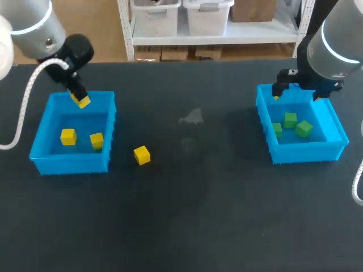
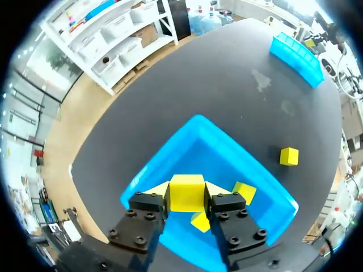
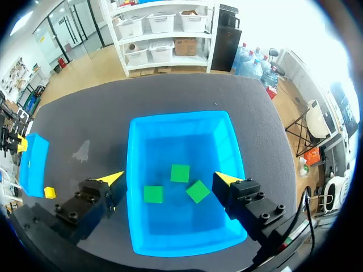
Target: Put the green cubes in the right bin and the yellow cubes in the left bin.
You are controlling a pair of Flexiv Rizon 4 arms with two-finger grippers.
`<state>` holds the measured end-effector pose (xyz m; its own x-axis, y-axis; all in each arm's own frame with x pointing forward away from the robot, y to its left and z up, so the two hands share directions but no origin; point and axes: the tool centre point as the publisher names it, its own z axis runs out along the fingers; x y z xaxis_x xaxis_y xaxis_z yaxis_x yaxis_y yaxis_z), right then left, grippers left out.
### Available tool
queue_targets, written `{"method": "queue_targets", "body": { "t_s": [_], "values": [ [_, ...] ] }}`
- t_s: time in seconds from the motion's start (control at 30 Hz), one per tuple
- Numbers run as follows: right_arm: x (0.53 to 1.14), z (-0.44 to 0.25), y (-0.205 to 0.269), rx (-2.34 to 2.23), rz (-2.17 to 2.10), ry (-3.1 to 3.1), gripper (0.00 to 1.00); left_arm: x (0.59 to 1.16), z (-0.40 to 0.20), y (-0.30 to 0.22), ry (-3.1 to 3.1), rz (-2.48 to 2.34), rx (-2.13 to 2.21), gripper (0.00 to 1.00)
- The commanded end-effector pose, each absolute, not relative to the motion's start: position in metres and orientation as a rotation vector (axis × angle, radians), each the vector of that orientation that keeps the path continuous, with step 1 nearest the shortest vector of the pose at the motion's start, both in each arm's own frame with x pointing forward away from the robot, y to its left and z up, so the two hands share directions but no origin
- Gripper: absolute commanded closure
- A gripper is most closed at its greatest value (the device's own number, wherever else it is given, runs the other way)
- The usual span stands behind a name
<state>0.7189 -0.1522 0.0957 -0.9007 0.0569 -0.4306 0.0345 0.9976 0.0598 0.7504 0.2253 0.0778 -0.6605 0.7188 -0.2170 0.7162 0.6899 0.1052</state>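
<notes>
My left gripper [image 1: 80, 101] [image 2: 188, 191] is opening around a yellow cube [image 2: 187, 192] and hangs over the back of the left blue bin [image 1: 45, 130] [image 2: 187, 136]. Two yellow cubes [image 1: 68, 136] [image 1: 97, 140] lie in that bin, seen under the fingers as a yellow cube [image 2: 244, 192] and a yellow cube [image 2: 199, 221]. Another yellow cube [image 1: 142, 154] [image 2: 288, 156] [image 3: 50, 192] rests on the table just right of the bin. My right gripper [image 1: 294, 97] [image 3: 170, 178] stands open above the right blue bin [image 1: 334, 122] [image 3: 136, 170], which holds three green cubes [image 3: 180, 173] [image 3: 153, 194] [image 3: 197, 191] [image 1: 290, 119].
The dark table [image 1: 193, 198] bears a faint pale smudge [image 1: 191, 118] near its middle. The two bins stand far apart at either side, with open tabletop between and in front of them.
</notes>
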Motion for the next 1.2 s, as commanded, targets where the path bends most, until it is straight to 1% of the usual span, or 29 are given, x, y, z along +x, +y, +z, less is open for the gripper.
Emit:
{"method": "queue_targets", "body": {
  "t_s": [0.03,0.3,0.57,0.97,1.2],
  "values": [
    [0.718,0.095,-0.152,0.066,0.069,2.689,0.00,0.742,0.075,0.230,2.652,0.013,1.138,0.00],
    [0.718,0.095,-0.152,0.066,0.069,2.689,0.00,0.745,0.080,0.221,2.620,-0.006,1.148,0.00],
    [0.718,0.095,-0.152,0.066,0.069,2.689,0.00,0.750,0.094,0.188,2.518,-0.056,1.289,0.00],
    [0.718,0.095,-0.152,0.066,0.069,2.689,0.00,0.719,0.094,0.131,2.383,-0.118,1.627,0.00],
    [0.718,0.095,-0.152,0.066,0.069,2.689,0.00,0.702,0.089,0.107,2.331,-0.140,1.775,0.00]
  ]
}}
